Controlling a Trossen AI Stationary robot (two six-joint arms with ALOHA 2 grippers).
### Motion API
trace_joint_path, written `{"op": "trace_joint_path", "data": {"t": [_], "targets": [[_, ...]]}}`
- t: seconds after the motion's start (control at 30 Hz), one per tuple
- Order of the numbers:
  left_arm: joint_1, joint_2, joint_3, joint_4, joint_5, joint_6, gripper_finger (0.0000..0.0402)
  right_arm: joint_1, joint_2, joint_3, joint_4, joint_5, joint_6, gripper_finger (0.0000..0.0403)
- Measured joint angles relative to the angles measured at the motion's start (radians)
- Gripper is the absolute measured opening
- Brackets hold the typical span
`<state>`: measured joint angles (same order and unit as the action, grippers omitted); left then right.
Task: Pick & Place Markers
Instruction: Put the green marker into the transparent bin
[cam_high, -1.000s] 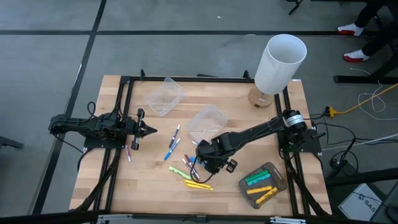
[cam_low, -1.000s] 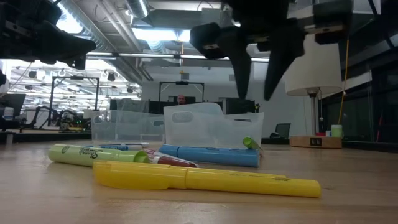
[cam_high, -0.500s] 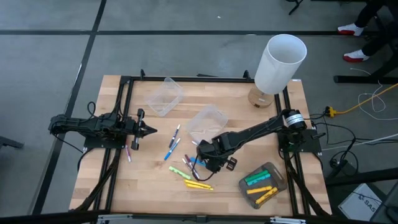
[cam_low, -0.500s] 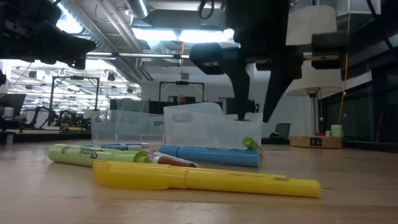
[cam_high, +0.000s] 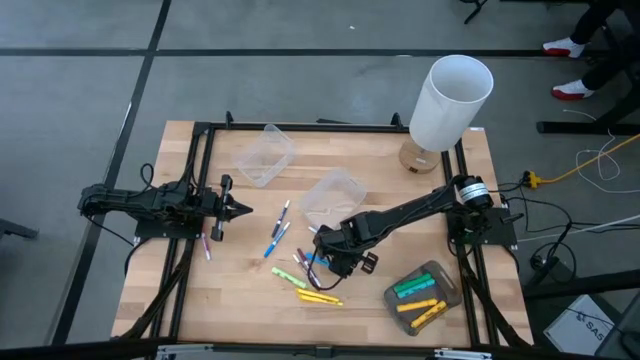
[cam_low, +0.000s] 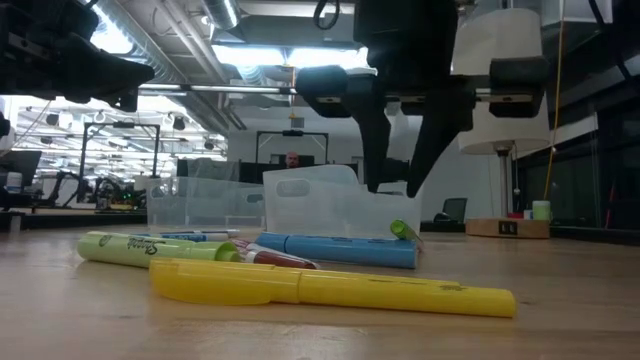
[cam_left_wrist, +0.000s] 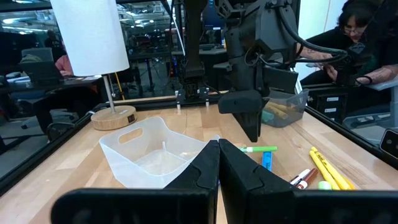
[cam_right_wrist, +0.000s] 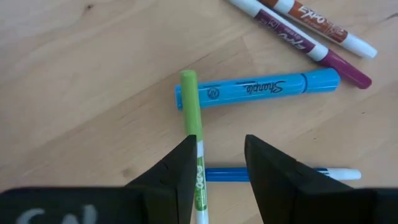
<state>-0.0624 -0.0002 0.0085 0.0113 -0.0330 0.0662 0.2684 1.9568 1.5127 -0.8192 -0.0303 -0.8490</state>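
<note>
Several markers lie loose on the wooden table: a light blue one (cam_right_wrist: 258, 89), a thin green one (cam_right_wrist: 193, 124) whose capped end rests across it, a thin blue one (cam_right_wrist: 280, 173), two purple and maroon ones (cam_right_wrist: 311, 37), and yellow ones (cam_high: 318, 297) nearer the front edge. My right gripper (cam_right_wrist: 219, 140) points steeply down over this cluster (cam_high: 305, 272), open. Its fingers hang above the green and thin blue markers, clear of them in the low view (cam_low: 395, 190). My left gripper (cam_high: 245, 209) waits shut at the table's left, pointing level.
Two clear plastic tubs (cam_high: 265, 155) (cam_high: 332, 195) stand behind the cluster. A grey tray (cam_high: 437, 271) at the front right holds green and yellow markers. A white lamp (cam_high: 450, 100) stands at the far right corner. More markers (cam_high: 278, 232) lie between the arms.
My right gripper has sunk toward the marker cluster, staying open and rolling slightly about its own line. No marker has moved.
</note>
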Motion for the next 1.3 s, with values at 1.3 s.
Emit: {"op": "trace_joint_path", "data": {"t": [1.3], "targets": [[0.000, 0.000, 0.000, 0.000, 0.000, 0.000, 0.0004, 0.000, 0.000, -0.148, 0.113, 0.012, -0.012, 0.0133]]}}
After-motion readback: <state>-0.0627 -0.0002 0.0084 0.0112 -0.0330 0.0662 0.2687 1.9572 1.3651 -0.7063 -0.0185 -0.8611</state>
